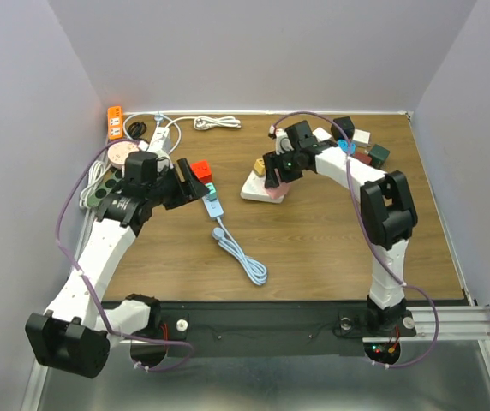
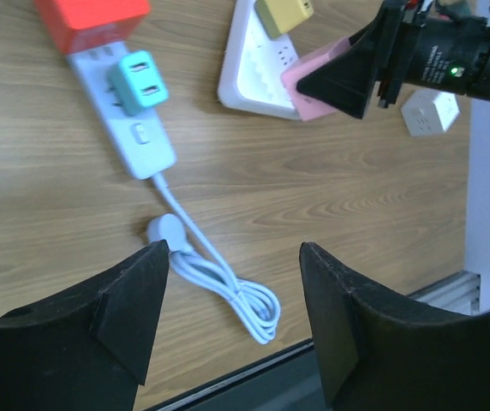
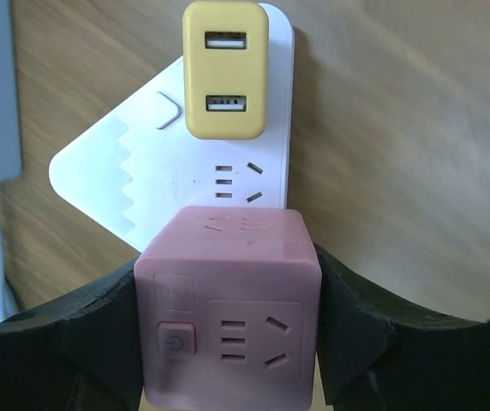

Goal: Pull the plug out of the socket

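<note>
The pink plastic cube plug [image 3: 228, 308] is pushed into the near end of the flat white plastic power strip [image 3: 142, 171]. The strip lies on the brown wooden desk [image 3: 399, 128]. The right pincer [image 3: 228, 295] is grasping the pink cube plug, with one black finger pressed on each side.

A yellow plastic charger block [image 3: 225, 68] is plugged into the far end of the same white power strip.

The biggest worry is that the whole strip comes up with the plug. Nothing is holding the strip down, and it looks light. If the plug is tight, a pull up may just lift both together.

The cube's sides look smooth (and a bit shiny), so the fingers may slide off if the squeeze is too soft.

A crooked pull could jam the pins in their holes. A pull straight out of the holes looks safest.

If the strip jumps or swings, the yellow charger block goes with it and could bump something.

The left pincer [image 2: 232, 253] is released and holds nothing. It hangs over the desk, well apart from the white power strip, so it cannot pin the strip down from there. Under it lie a long pale blue power strip [image 2: 138, 141] with a teal plug [image 2: 138, 81] and a coiled cord [image 2: 236, 295].
</note>
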You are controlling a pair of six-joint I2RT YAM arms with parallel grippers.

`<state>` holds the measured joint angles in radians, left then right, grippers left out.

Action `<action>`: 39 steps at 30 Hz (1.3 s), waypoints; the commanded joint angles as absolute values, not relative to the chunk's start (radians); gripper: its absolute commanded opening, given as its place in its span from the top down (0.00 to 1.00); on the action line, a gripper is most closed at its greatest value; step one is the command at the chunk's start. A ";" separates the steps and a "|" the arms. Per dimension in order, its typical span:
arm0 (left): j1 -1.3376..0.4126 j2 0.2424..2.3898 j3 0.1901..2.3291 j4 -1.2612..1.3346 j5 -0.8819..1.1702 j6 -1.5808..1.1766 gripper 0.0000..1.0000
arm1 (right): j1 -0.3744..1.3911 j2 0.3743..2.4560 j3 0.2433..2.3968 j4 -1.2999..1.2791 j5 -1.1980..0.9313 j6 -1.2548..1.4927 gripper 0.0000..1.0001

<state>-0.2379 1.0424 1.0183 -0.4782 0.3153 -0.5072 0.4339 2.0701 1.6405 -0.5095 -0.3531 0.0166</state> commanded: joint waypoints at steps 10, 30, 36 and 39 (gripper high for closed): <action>-0.549 1.259 0.925 -0.077 0.307 -0.658 0.41 | 0.469 1.543 1.140 -0.471 -0.069 0.426 0.99; -0.810 1.716 1.020 0.233 0.305 -0.761 1.00 | 0.522 1.416 0.910 -0.397 -0.095 0.465 1.00; -0.808 1.747 1.060 0.236 0.258 -0.749 1.00 | 0.522 1.410 0.911 -0.397 -0.107 0.456 0.99; -0.810 1.790 1.112 0.235 0.253 -0.736 1.00 | 0.522 1.407 0.908 -0.399 -0.110 0.457 1.00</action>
<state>-0.8051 1.7554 1.0283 0.1894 0.2790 -0.7494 0.5121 1.4517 0.9051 -0.4484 -0.0868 0.4492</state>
